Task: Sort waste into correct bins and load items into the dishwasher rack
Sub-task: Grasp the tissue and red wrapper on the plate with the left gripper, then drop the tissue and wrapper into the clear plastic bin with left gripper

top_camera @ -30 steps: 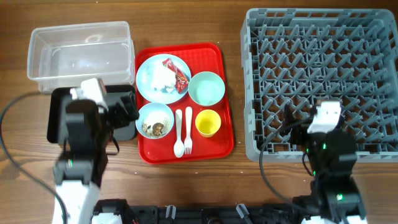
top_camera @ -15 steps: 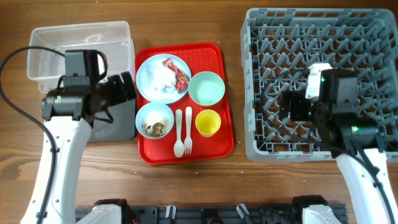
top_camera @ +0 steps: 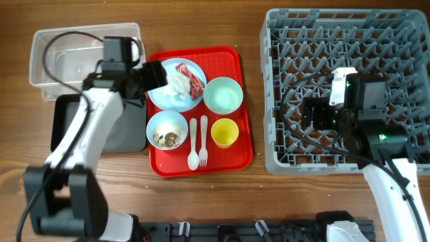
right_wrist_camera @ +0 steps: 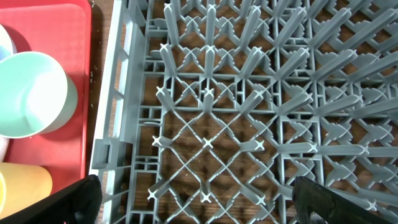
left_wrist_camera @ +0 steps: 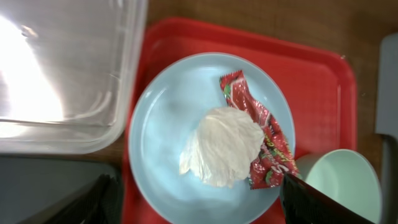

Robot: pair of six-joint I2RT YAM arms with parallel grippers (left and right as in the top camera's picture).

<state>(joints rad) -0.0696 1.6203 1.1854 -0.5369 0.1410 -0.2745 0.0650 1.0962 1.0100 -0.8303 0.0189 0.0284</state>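
Note:
The pale blue plate (top_camera: pixel 168 101) on the flat red tray holds a crumpled white tissue (top_camera: pixel 178 83) and a red snack wrapper (top_camera: pixel 193 81). My left gripper (top_camera: pixel 153 74) is open and empty above the plate's left edge. In the left wrist view the tissue (left_wrist_camera: pixel 224 146) and wrapper (left_wrist_camera: pixel 264 137) lie on the plate (left_wrist_camera: pixel 161 124) between my fingers (left_wrist_camera: pixel 199 208). A small blue bowl (top_camera: pixel 154 121) holds food scraps (top_camera: pixel 168 138). My right gripper (top_camera: pixel 310 113) is open and empty over the grey dishwasher rack (top_camera: pixel 376 40), which also shows in the right wrist view (right_wrist_camera: pixel 249 112).
The clear tub (top_camera: pixel 86 57) and black tray (top_camera: pixel 64 128) stand left of the red serving tray (top_camera: pixel 201 168). The tray also carries a mint bowl (top_camera: pixel 223 95), yellow cup (top_camera: pixel 224 132), white spoon (top_camera: pixel 193 144) and fork (top_camera: pixel 203 141).
My left arm has swung from over the black tray up and right to the plate. My right arm shifted slightly over the rack's left side, then held still.

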